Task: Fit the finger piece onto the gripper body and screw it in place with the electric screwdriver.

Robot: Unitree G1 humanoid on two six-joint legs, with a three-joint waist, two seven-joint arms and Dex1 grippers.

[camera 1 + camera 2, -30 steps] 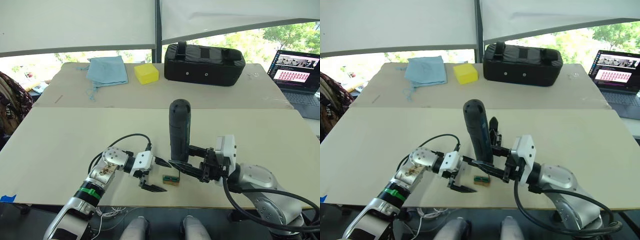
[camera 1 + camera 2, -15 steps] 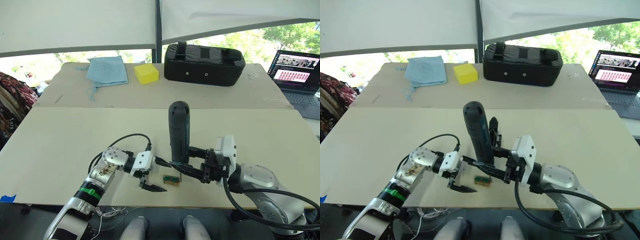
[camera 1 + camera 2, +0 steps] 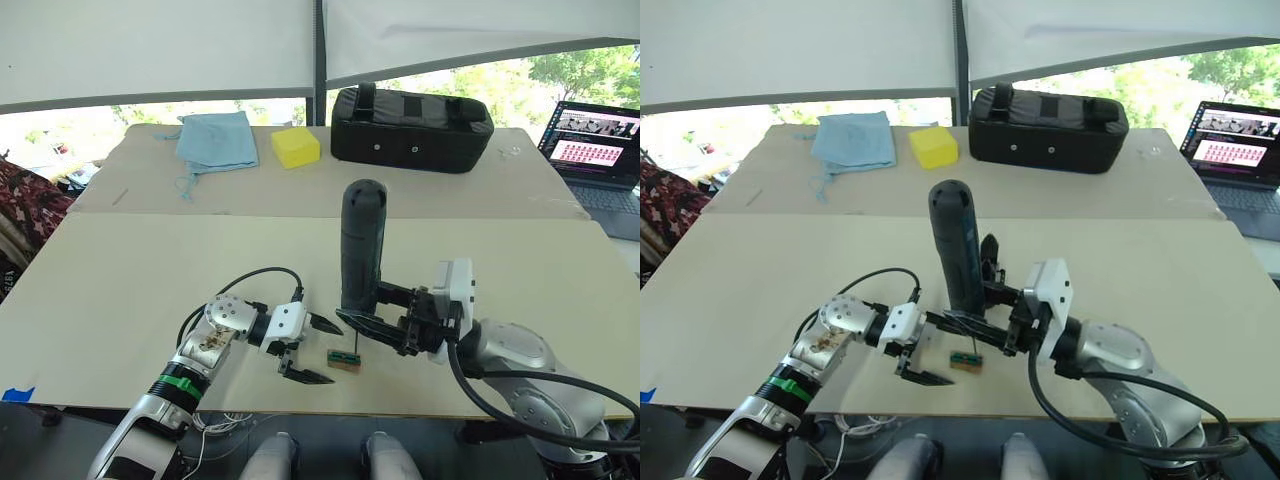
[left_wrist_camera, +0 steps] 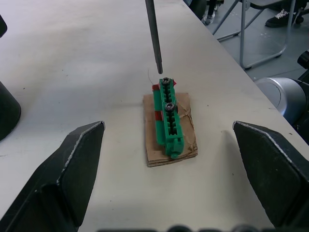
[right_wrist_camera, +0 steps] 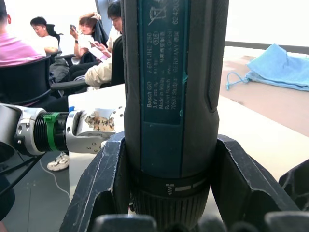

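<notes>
Electric screwdriver (image 3: 361,245) held upright, clenched in right gripper (image 3: 385,322); bit hung just above screw strip (image 4: 167,117) end (long axis toward spread left jaws).

A lab or shared workroom: plain beige worktables (image 3: 150,270) under white window blinds (image 3: 150,45), an open black laptop (image 3: 592,150) at the far table's right edge, seated people (image 5: 91,43) alongside.

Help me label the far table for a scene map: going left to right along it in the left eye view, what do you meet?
Blue cloth → yellow block → large black case → laptop at the right edge.
</notes>
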